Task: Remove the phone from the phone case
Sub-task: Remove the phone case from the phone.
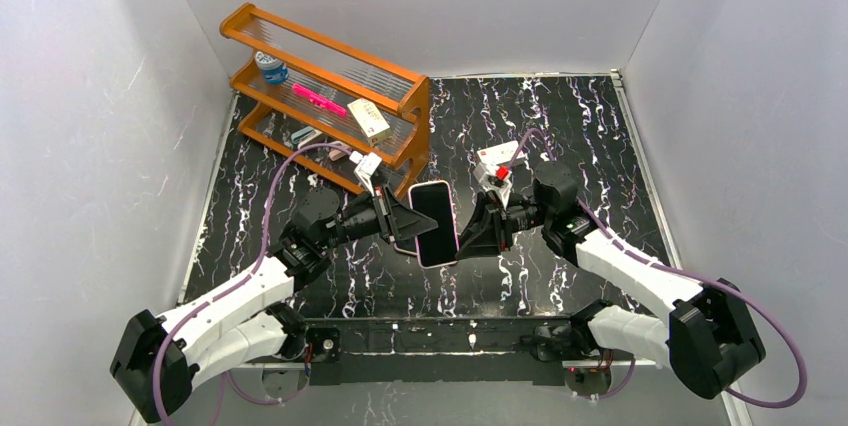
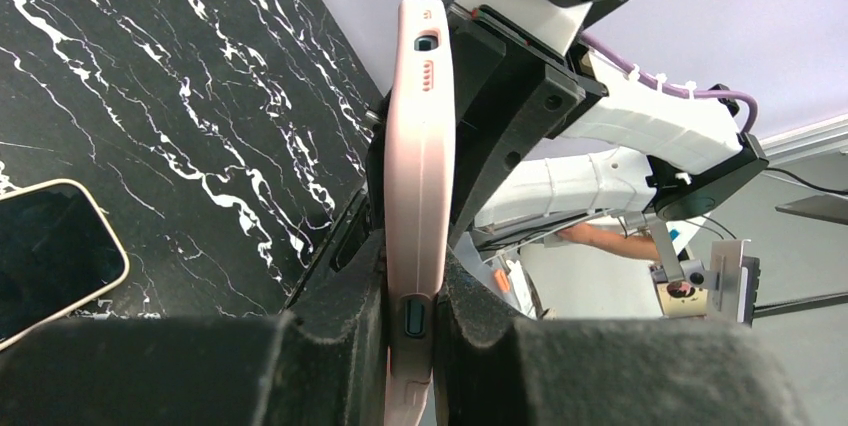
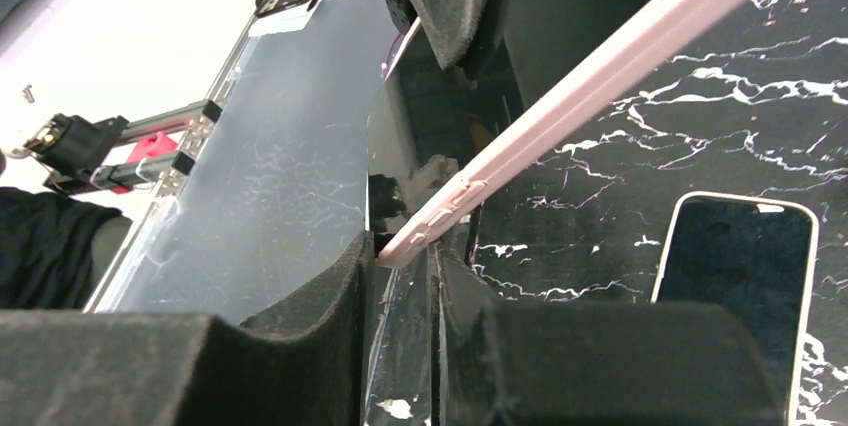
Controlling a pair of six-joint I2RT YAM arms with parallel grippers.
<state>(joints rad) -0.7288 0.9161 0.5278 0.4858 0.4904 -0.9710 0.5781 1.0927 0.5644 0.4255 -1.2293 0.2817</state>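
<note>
The pink phone case (image 1: pixel 435 224) hangs above the table between both grippers, its flat side up towards the top camera. My left gripper (image 1: pixel 412 223) is shut on its left long edge; the left wrist view shows the case (image 2: pixel 420 146) edge-on, clamped between the pads (image 2: pixel 340 346). My right gripper (image 1: pixel 472 234) is shut on the opposite edge, with a case corner (image 3: pixel 440 221) between its fingertips (image 3: pixel 345 286). The phone is still in the case, its screen up; another phone (image 2: pixel 50 256), dark screen with a pale rim, lies flat on the black marble table below. It also shows in the right wrist view (image 3: pixel 740 286).
An orange wooden rack (image 1: pixel 330 96) with small items on its shelves stands at the back left, close behind my left gripper. White walls enclose the table (image 1: pixel 560 126) on three sides.
</note>
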